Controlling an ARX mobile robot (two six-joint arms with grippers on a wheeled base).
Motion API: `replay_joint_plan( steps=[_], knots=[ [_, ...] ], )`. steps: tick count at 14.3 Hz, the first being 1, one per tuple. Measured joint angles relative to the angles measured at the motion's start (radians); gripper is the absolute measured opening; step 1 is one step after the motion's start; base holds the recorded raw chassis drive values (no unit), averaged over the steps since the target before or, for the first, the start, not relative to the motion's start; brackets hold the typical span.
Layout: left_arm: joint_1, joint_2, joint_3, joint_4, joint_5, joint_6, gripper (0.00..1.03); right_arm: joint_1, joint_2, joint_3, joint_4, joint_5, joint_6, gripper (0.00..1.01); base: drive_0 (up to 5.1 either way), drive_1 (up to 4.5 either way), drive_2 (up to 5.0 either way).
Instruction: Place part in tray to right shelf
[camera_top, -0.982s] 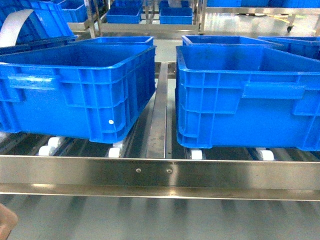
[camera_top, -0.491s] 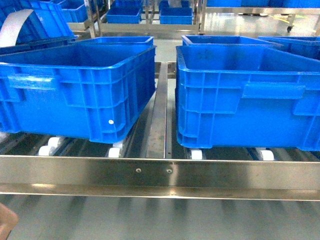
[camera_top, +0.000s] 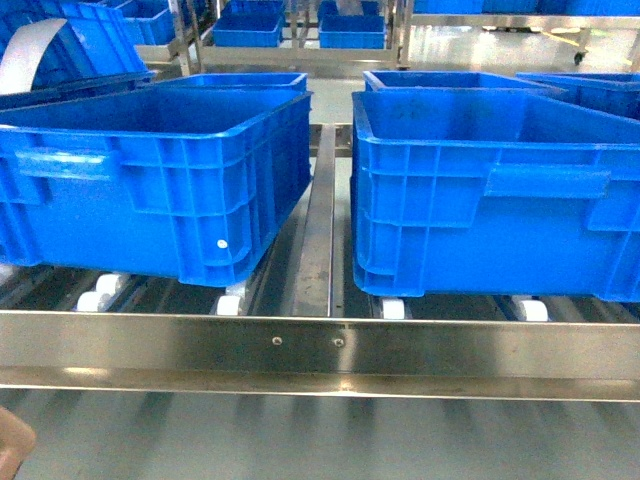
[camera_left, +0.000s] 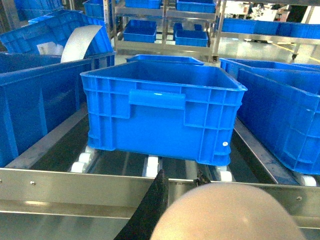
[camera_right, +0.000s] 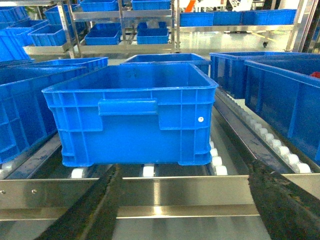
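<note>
The shelf's flat steel front rail (camera_top: 320, 345) runs across the head view, with white rollers (camera_top: 230, 303) behind it. In the left wrist view my left gripper (camera_left: 180, 175) has its black fingers (camera_left: 152, 205) closed round a blurred, rounded beige piece, the tray's handle (camera_left: 227, 215). A beige corner of the tray (camera_top: 12, 452) shows at the bottom left of the head view. My right gripper (camera_right: 185, 172) faces the rail (camera_right: 175, 192) with its jaws wide apart and nothing between them. The part is out of view.
Two large blue crates stand on the rollers, one left (camera_top: 150, 180) and one right (camera_top: 490, 190), with a steel divider (camera_top: 318, 220) between them. More blue crates (camera_top: 250, 30) sit on racks behind. Roller lanes (camera_right: 260, 132) run beside the crate facing the right gripper.
</note>
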Motion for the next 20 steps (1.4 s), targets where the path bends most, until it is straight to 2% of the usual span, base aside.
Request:
replay_joint_plan(
  steps=[2,3,20],
  knots=[
    [0.0,0.0,0.0,0.0,0.0,0.0,0.12,0.0,0.0,0.0,0.0,0.0,0.0,0.96,0.0,0.0,0.0],
    [0.0,0.0,0.0,0.0,0.0,0.0,0.12,0.0,0.0,0.0,0.0,0.0,0.0,0.98,0.0,0.0,0.0],
    [0.0,0.0,0.0,0.0,0.0,0.0,0.12,0.0,0.0,0.0,0.0,0.0,0.0,0.98,0.0,0.0,0.0]
  ],
)
